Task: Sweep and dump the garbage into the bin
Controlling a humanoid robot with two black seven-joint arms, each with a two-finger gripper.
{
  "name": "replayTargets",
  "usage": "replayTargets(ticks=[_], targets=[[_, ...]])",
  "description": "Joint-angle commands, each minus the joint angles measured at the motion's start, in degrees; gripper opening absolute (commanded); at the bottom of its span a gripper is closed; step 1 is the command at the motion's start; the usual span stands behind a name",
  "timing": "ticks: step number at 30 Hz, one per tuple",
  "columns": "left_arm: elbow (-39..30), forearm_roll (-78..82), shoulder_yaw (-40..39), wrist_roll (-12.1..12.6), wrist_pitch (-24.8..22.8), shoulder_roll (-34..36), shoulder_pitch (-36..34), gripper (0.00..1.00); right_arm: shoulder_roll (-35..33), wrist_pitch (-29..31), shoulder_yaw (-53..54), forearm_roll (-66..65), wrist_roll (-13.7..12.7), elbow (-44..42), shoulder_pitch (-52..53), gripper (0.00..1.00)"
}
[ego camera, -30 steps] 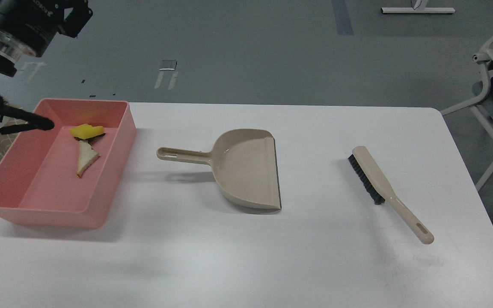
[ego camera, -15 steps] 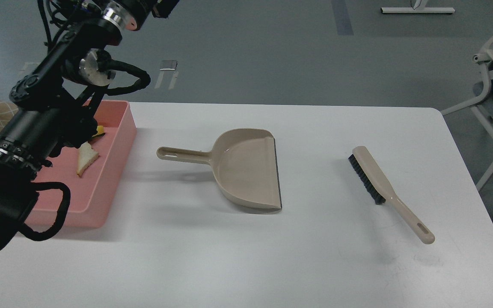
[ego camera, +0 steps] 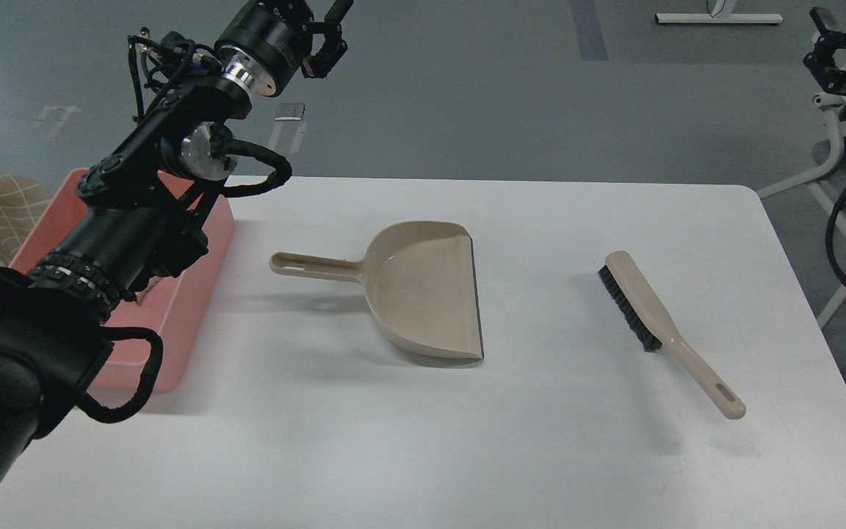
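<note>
A pink bin sits at the left end of a white desk, its inside largely hidden behind the robot's black left arm; only a pale sliver of garbage shows beside the arm. The left end effector is raised high beyond the desk's far edge, cut off by the top of the view, and whether its fingers are spread cannot be told. A beige dustpan lies mid-desk, a brush well to its right. The right end effector shows at the upper right, its state unclear.
</note>
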Motion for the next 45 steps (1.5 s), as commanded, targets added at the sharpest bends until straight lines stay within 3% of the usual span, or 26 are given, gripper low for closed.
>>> replayTargets(ticks=[1,18,24,28,35,38,42,45], targets=[[0.1,0.2,0.0,0.2,1.6,1.0,-0.1,0.98,0.5,-0.1,0.1,-0.2,0.1,0.5,-0.5,0.99],[-0.4,-6.0,-1.2,-0.5,1.4,1.3,1.6,0.98,3.3,0.2,-0.1,-0.1,0.1,2.4,-1.5,1.0],[-0.7,-6.0,-0.8,-0.6,-1.8,1.3,1.7,0.98,3.2,0.2,-0.1,0.0,0.1,2.5,-2.2,1.0],[-0.7,-6.0,-0.5,-0.5,-7.0,2.2,1.8,0.98,3.2,0.6,-0.2,0.1,0.1,2.6,-2.3,1.0],[-0.1,-6.0,-0.1,0.3,-7.1,3.0,1.8,0.98,3.3,0.8,-0.5,0.1,0.1,2.5,-2.8,1.0],[0.0,-6.0,-0.1,1.4,-7.2,3.1,1.7,0.98,3.3,0.8,-0.5,0.1,0.1,2.5,-2.7,1.0],[0.3,-6.0,-0.1,6.1,-6.3,3.2,1.5,0.98,3.2,0.3,-0.5,0.1,0.1,2.5,-2.9,1.0],[0.3,-6.0,-0.1,8.1,-6.1,4.3,1.7,0.98,3.2,0.0,-0.5,0.1,0.1,2.6,-3.2,1.0]])
